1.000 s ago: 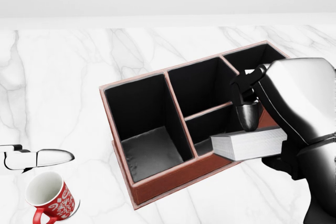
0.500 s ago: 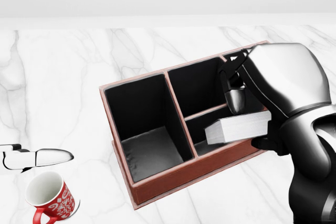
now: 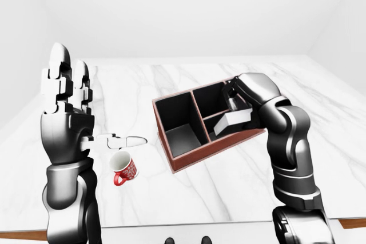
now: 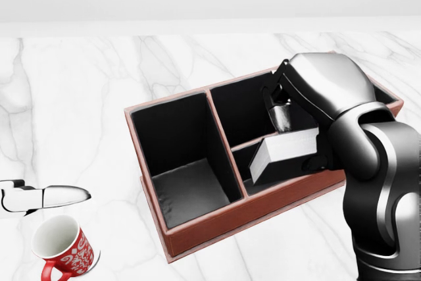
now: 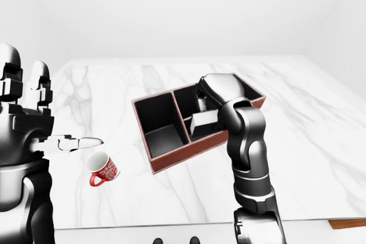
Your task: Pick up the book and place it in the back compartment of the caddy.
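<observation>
1. A red mug (image 4: 64, 248) sits on the marble counter (image 4: 79, 97) at the head view's lower left.
2. The left hand (image 3: 64, 98) is raised, fingers spread.
3. The right hand (image 4: 289, 129) pinches the white book (image 4: 284, 154), tilted over the caddy (image 4: 197, 228)'s small middle compartments.

A simulated room, bare and home-like rather than any working kitchen or lab. Plain white walls (image 3: 189, 10) meet in soft corners, with no fittings or windows. A white marble counter (image 4: 79, 97) with grey veining fills the view, a thin strip of wood (image 5: 349, 223) showing at its near edge. The few household things suggest a desk or counter at home: a red patterned mug (image 4: 64, 248) just below the left hand's fingers (image 4: 62, 196), and a brown caddy (image 4: 197, 228) beneath the right hand's fingers (image 4: 283, 116).
</observation>
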You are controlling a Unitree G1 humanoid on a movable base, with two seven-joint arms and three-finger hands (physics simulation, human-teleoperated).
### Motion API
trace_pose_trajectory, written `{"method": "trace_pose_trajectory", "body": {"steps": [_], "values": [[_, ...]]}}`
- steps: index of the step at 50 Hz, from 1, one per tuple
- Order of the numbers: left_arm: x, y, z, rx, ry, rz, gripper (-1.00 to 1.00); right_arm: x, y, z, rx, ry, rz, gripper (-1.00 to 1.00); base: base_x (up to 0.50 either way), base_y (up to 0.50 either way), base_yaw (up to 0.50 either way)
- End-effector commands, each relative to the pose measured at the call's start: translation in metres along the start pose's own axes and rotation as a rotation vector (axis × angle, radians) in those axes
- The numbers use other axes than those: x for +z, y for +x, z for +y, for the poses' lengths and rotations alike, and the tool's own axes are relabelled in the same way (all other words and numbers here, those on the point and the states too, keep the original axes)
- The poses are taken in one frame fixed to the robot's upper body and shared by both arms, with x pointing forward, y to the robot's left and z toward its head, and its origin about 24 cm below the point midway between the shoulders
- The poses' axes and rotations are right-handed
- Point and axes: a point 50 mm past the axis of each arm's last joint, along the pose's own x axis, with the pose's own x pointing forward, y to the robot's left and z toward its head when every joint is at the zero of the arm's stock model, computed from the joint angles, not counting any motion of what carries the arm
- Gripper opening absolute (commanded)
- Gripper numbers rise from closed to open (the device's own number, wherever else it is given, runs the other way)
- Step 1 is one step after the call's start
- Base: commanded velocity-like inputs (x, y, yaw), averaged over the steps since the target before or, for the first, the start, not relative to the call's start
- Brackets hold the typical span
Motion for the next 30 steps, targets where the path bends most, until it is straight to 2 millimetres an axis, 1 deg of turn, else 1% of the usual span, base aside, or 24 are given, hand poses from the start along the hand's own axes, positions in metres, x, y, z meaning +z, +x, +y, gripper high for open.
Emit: {"method": "trace_pose_trajectory", "body": {"steps": [1, 9, 18, 30], "values": [[0.001, 0.0, 0.001, 0.002, -0.001, -0.005, 0.99, -0.001, 0.015, 0.007, 0.057, 0.027, -0.003, -1.0, 0.0, 0.0, 0.0], [0.002, 0.0, 0.001, 0.002, -0.001, -0.009, 1.0, -0.003, 0.027, 0.01, 0.102, 0.039, 0.003, -1.0, 0.0, 0.0, 0.0], [0.002, 0.0, 0.0, 0.001, -0.002, -0.008, 1.0, -0.006, 0.04, 0.009, 0.135, 0.043, 0.015, -1.0, 0.0, 0.0, 0.0], [0.003, 0.0, 0.001, 0.001, -0.002, -0.012, 0.99, -0.001, 0.047, 0.011, 0.158, 0.038, 0.009, -1.0, 0.0, 0.0, 0.0]]}}
